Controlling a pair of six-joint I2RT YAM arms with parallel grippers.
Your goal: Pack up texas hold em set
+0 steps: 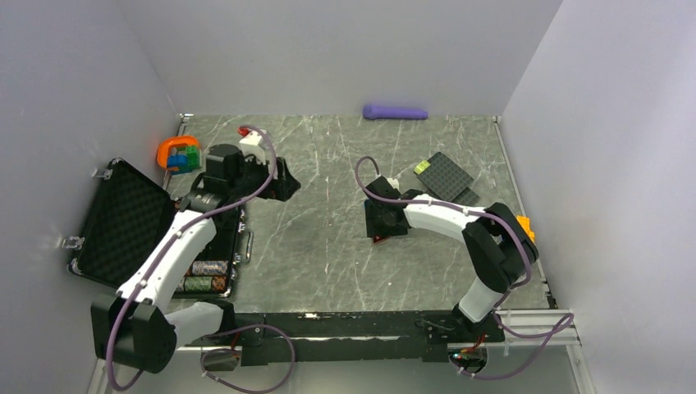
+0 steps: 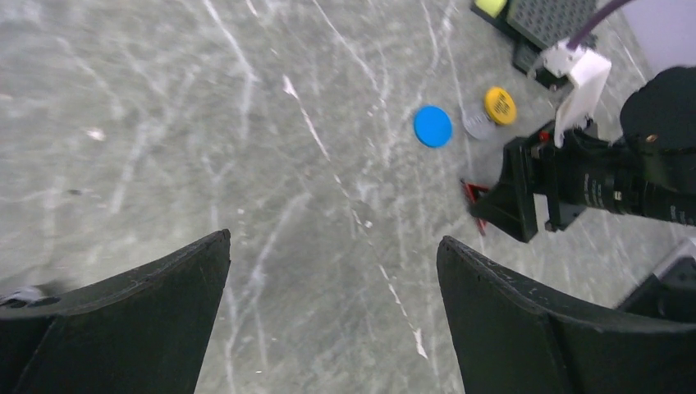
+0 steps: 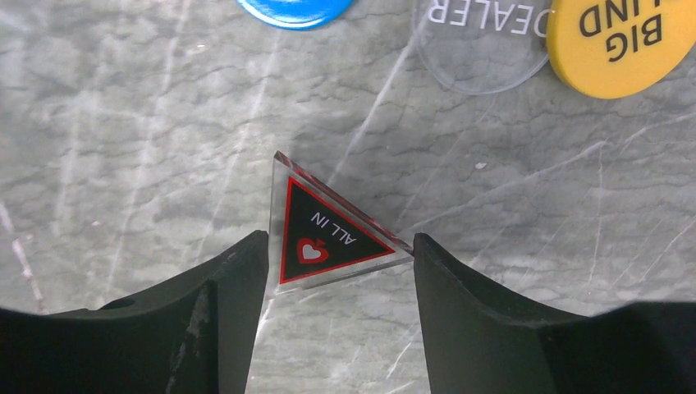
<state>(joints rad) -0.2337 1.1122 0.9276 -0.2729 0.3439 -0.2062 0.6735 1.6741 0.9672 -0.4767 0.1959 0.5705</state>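
Note:
The black foam-lined case (image 1: 123, 222) lies open at the left, with striped chip stacks (image 1: 205, 275) in its near end. My right gripper (image 3: 341, 238) is at the table's middle, its fingers touching both sides of the red-trimmed black "ALL IN" triangle (image 3: 328, 234), which rests on the marble. Just beyond the triangle lie a blue disc (image 3: 295, 10), a clear dealer disc (image 3: 480, 41) and a yellow disc (image 3: 624, 41). My left gripper (image 2: 332, 246) hangs wide open over bare marble, to the left of the discs, holding nothing.
An orange ring toy (image 1: 176, 153) with coloured blocks sits at the back left, behind the case. Black studded plates (image 1: 443, 175) with a green brick lie at the back right. A purple object (image 1: 396, 112) rests against the back wall.

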